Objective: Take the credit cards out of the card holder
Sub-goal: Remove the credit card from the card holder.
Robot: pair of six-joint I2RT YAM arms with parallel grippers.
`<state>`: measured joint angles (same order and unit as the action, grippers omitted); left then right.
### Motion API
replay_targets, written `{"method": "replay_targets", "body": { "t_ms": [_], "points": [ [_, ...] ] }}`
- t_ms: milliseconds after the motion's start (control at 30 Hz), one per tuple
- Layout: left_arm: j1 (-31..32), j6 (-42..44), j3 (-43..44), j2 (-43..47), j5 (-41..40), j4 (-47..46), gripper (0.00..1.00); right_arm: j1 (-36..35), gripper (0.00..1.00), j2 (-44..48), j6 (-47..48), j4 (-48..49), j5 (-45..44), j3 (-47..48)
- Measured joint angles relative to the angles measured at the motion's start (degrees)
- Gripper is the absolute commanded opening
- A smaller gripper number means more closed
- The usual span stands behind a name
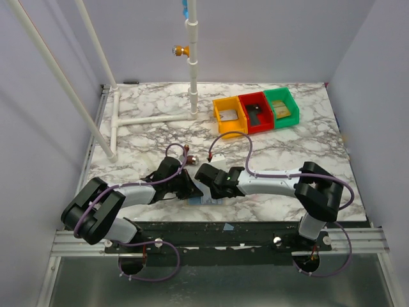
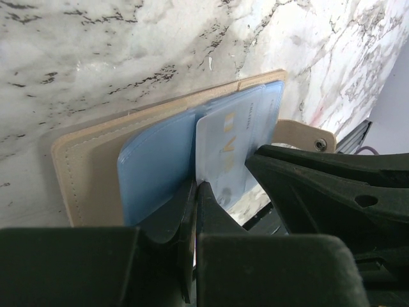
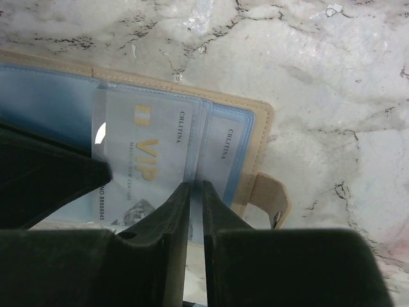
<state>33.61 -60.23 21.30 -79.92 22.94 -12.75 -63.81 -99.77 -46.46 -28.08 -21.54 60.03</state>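
Note:
The card holder [image 1: 208,200] lies open near the table's front edge, tan outside [image 2: 83,166] with a blue lining and a tan rim [image 3: 255,110]. A pale blue credit card [image 2: 227,144] printed VIP [image 3: 144,157] sits partly out of its clear pocket. My left gripper [image 2: 195,187] is shut, its tips pressed on the blue lining at the card's left edge [image 1: 190,190]. My right gripper [image 3: 193,187] comes in from the right [image 1: 208,182]. Its jaws are closed to a thin slit on the card's edge.
The holder's snap strap [image 3: 271,195] sticks out on the right. Yellow [image 1: 229,115], red [image 1: 255,112] and green [image 1: 281,105] bins stand at the back right. A white pipe frame [image 1: 147,119] stands at the back left. The two grippers crowd each other over the holder.

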Motion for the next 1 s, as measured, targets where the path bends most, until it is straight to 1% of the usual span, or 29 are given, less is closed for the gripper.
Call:
{"method": "replay_targets", "body": {
  "t_ms": [1000],
  "points": [
    [-3.48, 6.47, 0.59, 1.75, 1.73, 4.13, 0.0, -0.37, 0.16, 0.52, -1.97, 3.87, -1.11, -2.03]
  ]
}}
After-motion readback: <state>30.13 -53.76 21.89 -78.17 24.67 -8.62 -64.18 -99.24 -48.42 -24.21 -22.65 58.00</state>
